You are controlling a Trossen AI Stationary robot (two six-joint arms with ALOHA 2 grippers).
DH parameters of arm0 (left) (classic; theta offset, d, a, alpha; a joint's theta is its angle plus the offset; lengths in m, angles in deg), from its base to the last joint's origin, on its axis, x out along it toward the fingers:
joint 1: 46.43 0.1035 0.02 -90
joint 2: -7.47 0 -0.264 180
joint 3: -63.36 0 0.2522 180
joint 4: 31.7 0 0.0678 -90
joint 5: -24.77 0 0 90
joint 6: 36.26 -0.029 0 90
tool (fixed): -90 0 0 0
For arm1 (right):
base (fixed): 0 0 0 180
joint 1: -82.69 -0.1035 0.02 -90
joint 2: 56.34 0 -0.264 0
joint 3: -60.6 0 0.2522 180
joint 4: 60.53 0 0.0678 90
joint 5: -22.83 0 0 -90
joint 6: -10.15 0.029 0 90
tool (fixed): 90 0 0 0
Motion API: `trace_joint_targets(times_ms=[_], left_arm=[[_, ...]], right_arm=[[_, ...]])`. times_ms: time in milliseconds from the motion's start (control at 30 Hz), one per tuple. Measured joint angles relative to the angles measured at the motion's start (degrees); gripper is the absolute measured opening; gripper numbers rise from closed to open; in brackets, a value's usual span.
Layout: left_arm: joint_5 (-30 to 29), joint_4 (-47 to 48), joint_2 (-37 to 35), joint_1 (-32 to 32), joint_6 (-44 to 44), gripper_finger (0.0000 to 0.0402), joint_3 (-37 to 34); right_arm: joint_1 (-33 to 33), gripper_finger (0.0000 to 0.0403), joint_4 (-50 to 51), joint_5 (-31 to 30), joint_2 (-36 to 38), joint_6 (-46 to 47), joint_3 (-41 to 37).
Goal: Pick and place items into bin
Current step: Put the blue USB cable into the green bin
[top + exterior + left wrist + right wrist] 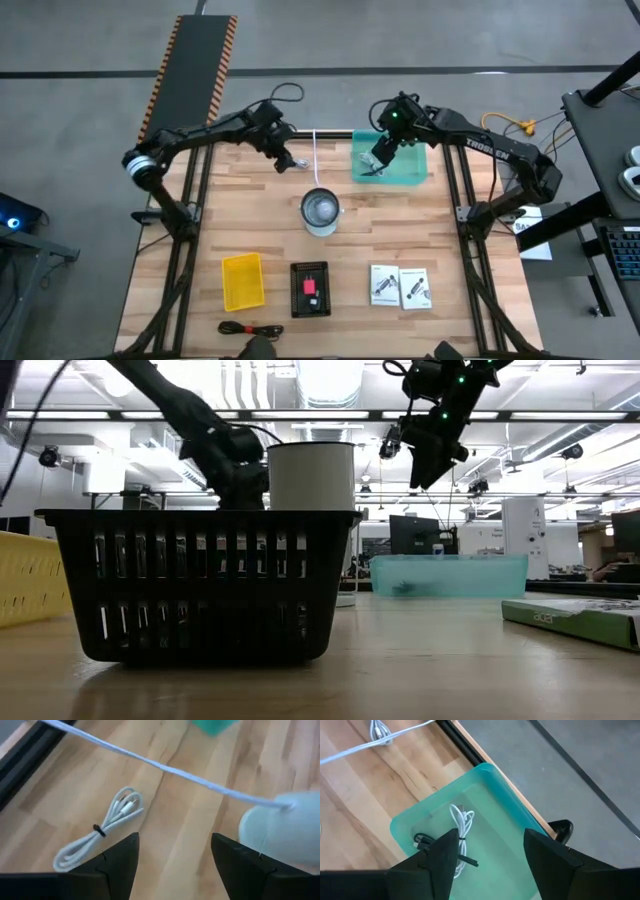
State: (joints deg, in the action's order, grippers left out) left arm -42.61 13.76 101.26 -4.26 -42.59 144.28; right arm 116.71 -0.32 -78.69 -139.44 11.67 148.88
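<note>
Two claws: both over the far half of the counter, both with fingers spread and nothing held.
Right claw: hangs above the teal bin at the far right, fingers apart over it.
Bin contents: a white coiled cable and a black cable lie on the bin floor.
Left claw: parted, empty, above another white coiled cable on the far left of the counter.
White corded cylinder: mid-counter, between the arms.
Near row: yellow tray, black basket, two white packets, black cable at the near edge.
</note>
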Motion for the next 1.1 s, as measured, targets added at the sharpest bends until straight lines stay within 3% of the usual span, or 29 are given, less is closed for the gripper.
trace_joint_targets(times_ms=[133,300,500,667,1100], left_arm=[[-0.92,4.81,3.25,-0.02,-11.61,0.0231,4.15],[-8.92,6.52,5.62,0.05,-18.71,0.0231,6.55],[-10.08,10.83,10.50,0.25,-20.47,0.0231,8.73],[-17.41,14.02,15.26,0.25,-21.27,0.0231,13.35],[-17.72,18.63,24.56,0.72,-27.80,0.0216,19.25]], right_arm=[[0.00,0.0210,0.09,0.00,0.46,0.14,0.02],[0.00,0.0210,0.09,0.00,0.61,0.40,0.02],[0.00,0.0209,0.06,0.00,0.62,1.27,0.04],[0.00,0.0208,0.03,0.00,0.62,1.24,0.04],[0.00,0.0206,0.05,-0.02,0.62,1.03,0.04]])
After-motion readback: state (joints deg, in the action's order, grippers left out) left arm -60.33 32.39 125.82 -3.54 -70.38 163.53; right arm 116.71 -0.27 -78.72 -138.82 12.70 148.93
